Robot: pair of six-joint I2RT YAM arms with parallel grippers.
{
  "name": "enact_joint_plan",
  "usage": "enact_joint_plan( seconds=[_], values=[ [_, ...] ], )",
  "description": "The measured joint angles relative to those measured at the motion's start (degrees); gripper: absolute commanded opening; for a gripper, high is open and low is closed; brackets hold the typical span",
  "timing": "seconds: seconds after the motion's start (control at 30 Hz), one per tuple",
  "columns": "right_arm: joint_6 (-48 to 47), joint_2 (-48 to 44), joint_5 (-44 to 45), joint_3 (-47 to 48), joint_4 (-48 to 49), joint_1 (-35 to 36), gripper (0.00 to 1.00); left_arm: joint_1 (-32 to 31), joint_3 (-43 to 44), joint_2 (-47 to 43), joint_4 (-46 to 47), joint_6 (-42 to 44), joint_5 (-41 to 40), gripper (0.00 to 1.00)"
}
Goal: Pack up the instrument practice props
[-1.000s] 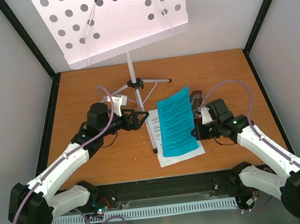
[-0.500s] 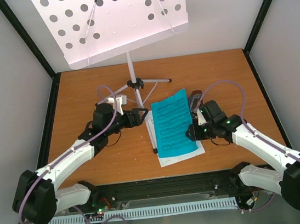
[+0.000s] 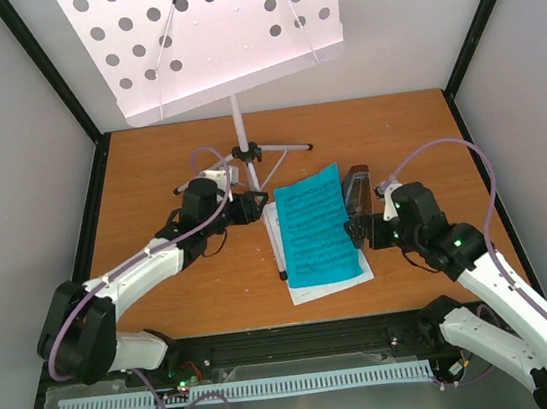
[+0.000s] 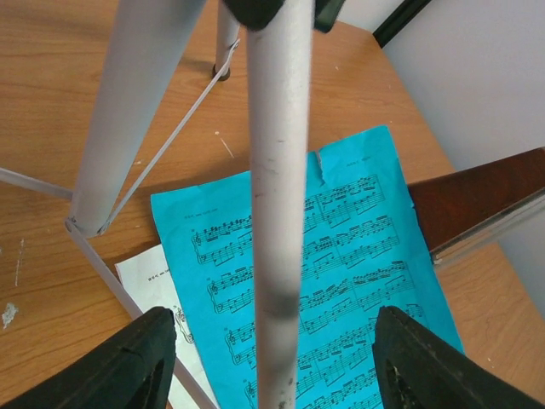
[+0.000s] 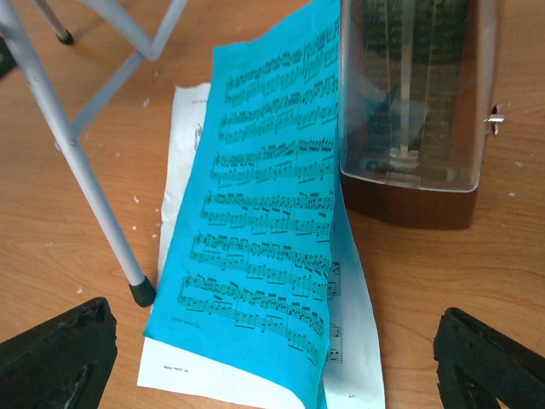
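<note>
One white music stand [image 3: 239, 133] with a tilted, hole-punched desk rises on three thin legs at the back of the counter [image 3: 148, 171]. Two sheets lie mid-counter, a blue sheet [image 3: 317, 229] over a white sheet [image 3: 333, 285]. The blue one's right edge meets one brown, clear-covered metronome [image 3: 356, 186]. Two hands: the left hand [image 3: 251, 208] straddles a stand leg, unclenched, and the right hand [image 3: 356, 232] is spread wide by the sheets, released and grasping nothing.

Top external: high above and behind the arm bases, looking down and forward over the whole worktop [image 3: 148, 171]. Left wrist: very near a stand leg [image 4: 277, 213], facing the blue sheet [image 4: 341, 247]. Right wrist: low, near, facing the sheets. Shared by all three: blue sheet.
</note>
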Motion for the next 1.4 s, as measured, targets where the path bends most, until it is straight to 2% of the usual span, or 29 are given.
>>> enact_joint_plan(
  seconds=[0.17, 0.33, 0.57, 0.77, 0.9, 0.93, 1.07, 1.17, 1.23, 1.3, 1.4],
  values=[
    [1.77, -4.13, 1.33, -0.61, 0.02, 0.00, 1.00, -0.37, 2.03, 4.28, -0.11, 1.60, 0.37, 0.54],
    [3.91, -4.87, 1.64, -2.25, 0.07, 0.00, 1.00, -1.16, 2.71, 5.73, -0.70, 3.41, -0.79, 0.27],
    [4.57, -4.90, 1.81, -2.29, 1.03, 0.00, 1.00, -1.77, 2.51, 4.02, -2.80, 5.33, -2.93, 0.19],
    [5.01, -4.90, 1.31, -2.29, 1.97, 0.00, 1.00, -1.64, -0.31, -1.42, -6.19, 5.81, -4.83, 0.12],
    [5.25, -4.85, 0.92, -2.29, 2.62, 0.00, 1.00, -1.27, -1.05, -4.09, -9.31, 6.40, -5.22, 0.14],
    [5.33, -4.83, 0.79, -2.29, 2.80, 0.00, 1.00, -1.16, -1.38, -4.74, -9.88, 6.58, -5.29, 0.18],
    [5.49, -4.79, 0.44, -2.32, 3.52, 0.00, 1.00, -0.83, -2.56, -7.50, -11.89, 6.95, -6.23, 0.53],
    [5.60, -4.79, 0.26, -2.32, 4.00, 0.00, 1.00, -0.42, -2.60, -7.85, -12.13, 6.80, -6.21, 0.72],
    [5.68, -4.79, 0.15, -2.32, 4.28, 0.00, 1.00, -0.37, -2.60, -7.52, -11.41, 6.56, -5.66, 0.73],
    [5.81, -4.79, 0.00, -2.32, 4.50, 0.00, 1.00, -0.28, -2.60, -6.64, -9.11, 6.19, -4.39, 0.70],
    [6.23, -4.96, 0.02, -2.32, 4.70, 0.00, 1.00, -0.28, -2.54, -4.37, -5.38, 5.60, -2.91, 0.55]
  ],
)
